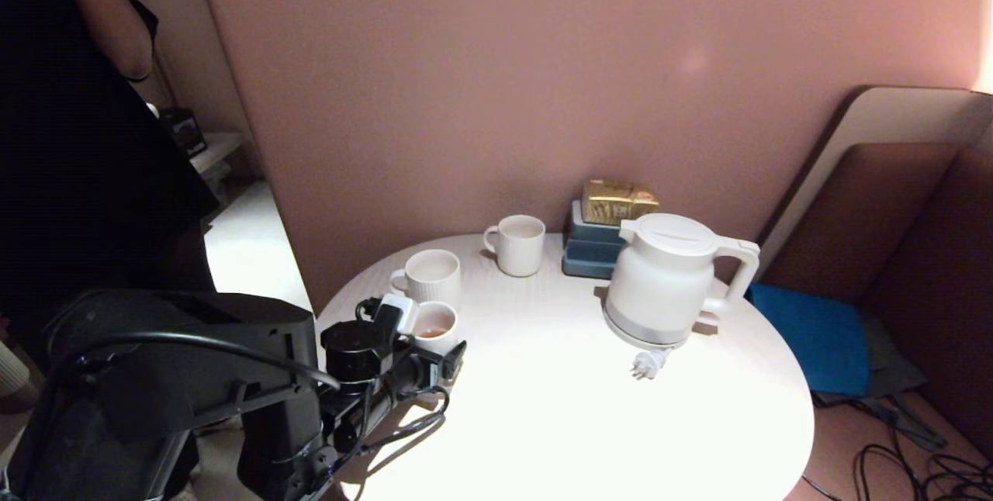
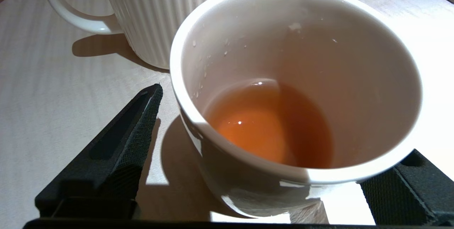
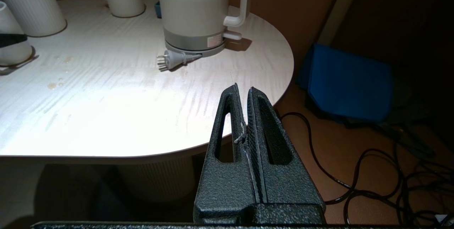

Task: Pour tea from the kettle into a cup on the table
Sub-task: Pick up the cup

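Left end effector (image 2: 269,172) stands spread wide around a white cup (image 2: 294,80) of tea (image 2: 269,126) at the near left of the counter (image 1: 543,408), fingers (image 2: 117,158) clear of its wall. Kettle (image 1: 663,280) sits far right, plug (image 1: 648,365) loose. Right end effector (image 3: 244,90), pressed closed and empty, hangs off the counter's near right edge

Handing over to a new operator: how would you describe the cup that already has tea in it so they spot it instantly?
On the round white table, look at its left edge, where three white cups cluster. The one you want is the smooth cup nearest the robot, between the open fingers of the left claw. Unlike the ribbed mug behind it, it holds reddish-brown tea.
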You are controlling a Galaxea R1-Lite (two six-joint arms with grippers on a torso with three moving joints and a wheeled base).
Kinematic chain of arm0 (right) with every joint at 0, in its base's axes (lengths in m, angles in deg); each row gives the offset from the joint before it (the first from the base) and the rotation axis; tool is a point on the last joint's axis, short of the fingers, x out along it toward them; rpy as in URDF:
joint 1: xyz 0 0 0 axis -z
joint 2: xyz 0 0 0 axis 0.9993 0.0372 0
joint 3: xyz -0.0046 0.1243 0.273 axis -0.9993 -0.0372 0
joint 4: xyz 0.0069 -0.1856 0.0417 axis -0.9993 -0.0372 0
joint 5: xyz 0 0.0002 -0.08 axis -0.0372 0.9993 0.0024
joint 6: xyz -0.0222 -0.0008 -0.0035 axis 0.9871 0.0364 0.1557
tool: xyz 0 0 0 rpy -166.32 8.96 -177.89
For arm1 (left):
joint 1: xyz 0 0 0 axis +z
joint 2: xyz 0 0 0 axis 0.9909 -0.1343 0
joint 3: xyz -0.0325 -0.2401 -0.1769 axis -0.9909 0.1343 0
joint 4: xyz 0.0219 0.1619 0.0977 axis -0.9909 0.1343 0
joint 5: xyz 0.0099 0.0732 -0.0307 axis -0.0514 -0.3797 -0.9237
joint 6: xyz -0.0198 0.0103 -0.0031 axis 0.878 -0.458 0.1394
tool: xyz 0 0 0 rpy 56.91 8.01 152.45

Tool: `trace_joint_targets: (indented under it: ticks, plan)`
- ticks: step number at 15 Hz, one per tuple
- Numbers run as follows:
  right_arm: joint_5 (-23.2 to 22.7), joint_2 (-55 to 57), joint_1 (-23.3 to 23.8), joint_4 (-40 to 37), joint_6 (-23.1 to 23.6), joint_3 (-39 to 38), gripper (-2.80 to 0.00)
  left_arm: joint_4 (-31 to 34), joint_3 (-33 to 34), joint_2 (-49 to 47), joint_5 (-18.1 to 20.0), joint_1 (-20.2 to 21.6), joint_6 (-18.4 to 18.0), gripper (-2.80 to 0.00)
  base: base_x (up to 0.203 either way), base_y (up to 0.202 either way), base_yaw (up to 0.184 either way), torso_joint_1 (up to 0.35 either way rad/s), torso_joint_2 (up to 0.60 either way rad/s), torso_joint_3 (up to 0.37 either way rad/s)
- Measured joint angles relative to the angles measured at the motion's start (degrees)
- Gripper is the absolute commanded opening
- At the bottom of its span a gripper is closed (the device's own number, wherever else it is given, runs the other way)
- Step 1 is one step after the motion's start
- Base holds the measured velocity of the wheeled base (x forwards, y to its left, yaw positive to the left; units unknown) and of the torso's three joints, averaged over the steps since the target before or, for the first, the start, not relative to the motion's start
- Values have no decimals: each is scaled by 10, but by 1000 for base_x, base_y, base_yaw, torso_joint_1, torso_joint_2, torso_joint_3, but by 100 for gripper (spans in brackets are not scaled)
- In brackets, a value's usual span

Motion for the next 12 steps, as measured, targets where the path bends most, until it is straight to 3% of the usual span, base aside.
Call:
trace_joint_targets:
  ticks: [12]
  plan:
    - [1,0,0,0,0,0,-280,0,-4,-9,-1,0,-5,0,0,0,0,0,0,0]
